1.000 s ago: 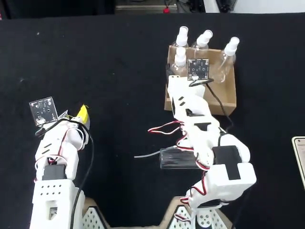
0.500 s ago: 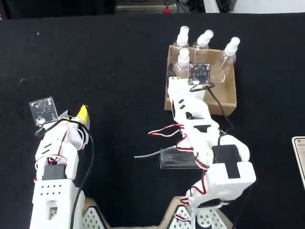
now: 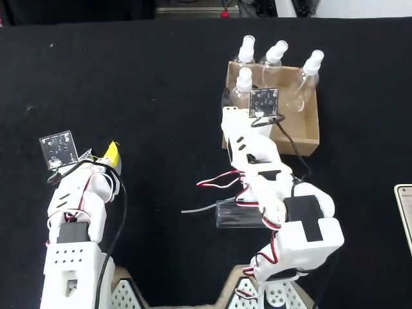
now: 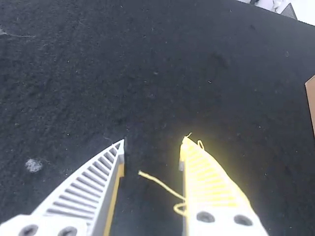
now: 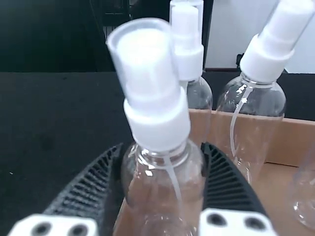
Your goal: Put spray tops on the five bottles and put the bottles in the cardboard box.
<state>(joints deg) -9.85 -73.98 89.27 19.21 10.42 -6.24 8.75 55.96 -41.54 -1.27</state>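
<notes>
The cardboard box sits right of the table's centre. Three clear bottles with white spray tops stand along its far side. My right gripper is over the box's left part, part open around another clear bottle with a spray top. In the right wrist view this bottle leans between the black fingers, with its top tilted; its base is hidden. My left gripper rests at the left, open over bare cloth.
A black cloth covers the table. Two standing bottles are close behind the one between my right fingers, by the box wall. A flat white-edged object lies at the right edge.
The right gripper has opened part way around the bottle. The left arm has not moved.
</notes>
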